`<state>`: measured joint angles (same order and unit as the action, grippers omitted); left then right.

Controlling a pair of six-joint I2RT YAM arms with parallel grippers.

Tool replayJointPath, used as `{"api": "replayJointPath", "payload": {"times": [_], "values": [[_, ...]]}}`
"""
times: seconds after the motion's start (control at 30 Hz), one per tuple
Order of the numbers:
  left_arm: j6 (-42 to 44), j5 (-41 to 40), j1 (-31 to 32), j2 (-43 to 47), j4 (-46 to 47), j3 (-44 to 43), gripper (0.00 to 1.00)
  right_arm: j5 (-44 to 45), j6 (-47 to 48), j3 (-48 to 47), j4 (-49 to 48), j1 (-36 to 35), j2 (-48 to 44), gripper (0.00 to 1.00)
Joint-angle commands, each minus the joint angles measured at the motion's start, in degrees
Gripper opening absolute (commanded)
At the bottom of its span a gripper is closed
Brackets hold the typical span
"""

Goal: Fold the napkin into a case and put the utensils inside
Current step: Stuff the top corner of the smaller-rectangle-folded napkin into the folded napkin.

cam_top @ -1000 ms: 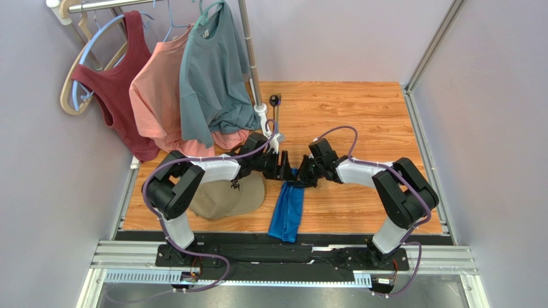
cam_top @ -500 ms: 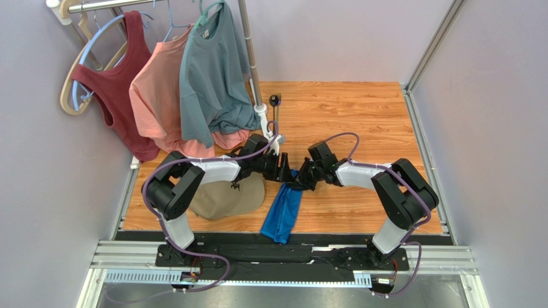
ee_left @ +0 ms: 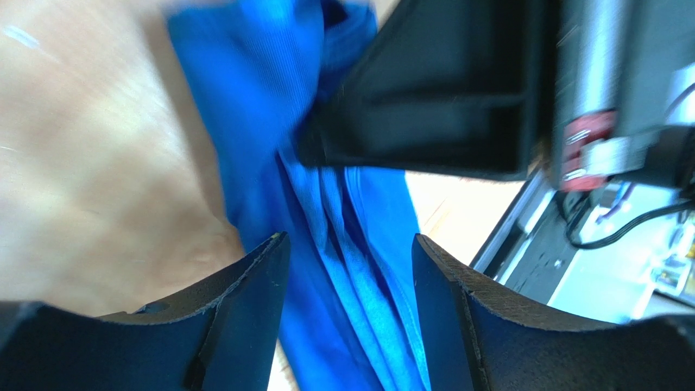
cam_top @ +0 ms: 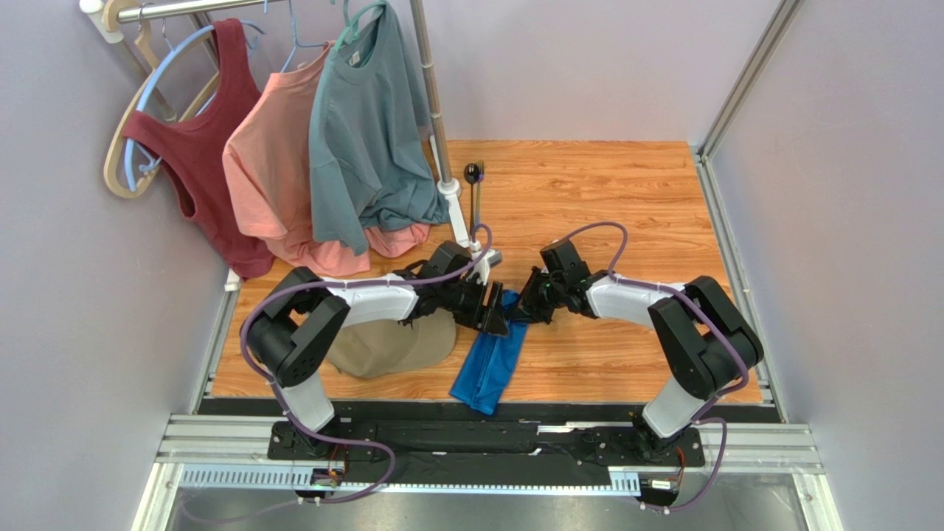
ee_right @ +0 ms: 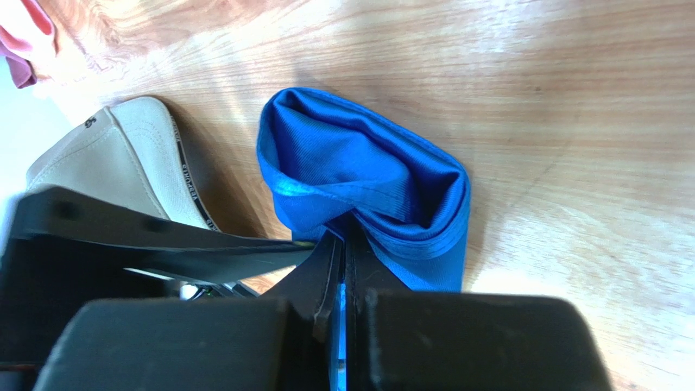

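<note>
Right gripper [ee_right: 340,244] is clamped on one end of the napkin [cam_top: 491,360]. In its wrist view a thin blue line shows between the closed fingers, and the cloth bunches into a rounded fold just ahead of the tips.

Left gripper [ee_left: 349,252] is spread wide and holds nothing. Blue cloth runs through the gap between its fingers [ee_left: 253,301], and the right gripper's black body sits just beyond them. We cannot tell whether those fingers touch the cloth or hang above it.

Key relation, from overhead:
- The napkin lies as one narrow band.
- Both grippers meet almost tip to tip at its far end, one on each side.
- Its long axis runs from that point back toward the arm bases, slanting a little to the left arm's side.
- Neither arm is nearer, and all the free length lies behind the pinch.

We judge the coming move turns on that axis: any pull or fold must travel along the band. The left gripper is placed to take the same end beside the right's pinch.

The tan cap [cam_top: 390,345] sits close on the left gripper's outer side, so a sideways drag could catch it.

The spoon [cam_top: 476,197] lies well beyond both sets of fingertips. We could not find the fork.
</note>
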<state>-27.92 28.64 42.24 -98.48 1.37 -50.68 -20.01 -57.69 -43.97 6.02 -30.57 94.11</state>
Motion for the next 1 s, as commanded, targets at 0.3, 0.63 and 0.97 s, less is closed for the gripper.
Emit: {"api": "replayJointPath", "payload": {"times": [0.3,0.63,0.97], "values": [[3.6,-4.4,2.4,1.8,-5.4,-1.7,0.66,-0.5,1.4,-2.8,0.4,0.3,0.4,0.00],[6.6,-9.9,2.2,5.9,-11.6,-3.1,0.42,-0.9,2.4,-2.8,0.8,0.3,1.1,0.00],[4.8,-15.3,1.9,-0.2,-11.9,-3.2,0.16,-1.1,2.7,-3.1,1.5,0.6,0.6,0.00]]}}
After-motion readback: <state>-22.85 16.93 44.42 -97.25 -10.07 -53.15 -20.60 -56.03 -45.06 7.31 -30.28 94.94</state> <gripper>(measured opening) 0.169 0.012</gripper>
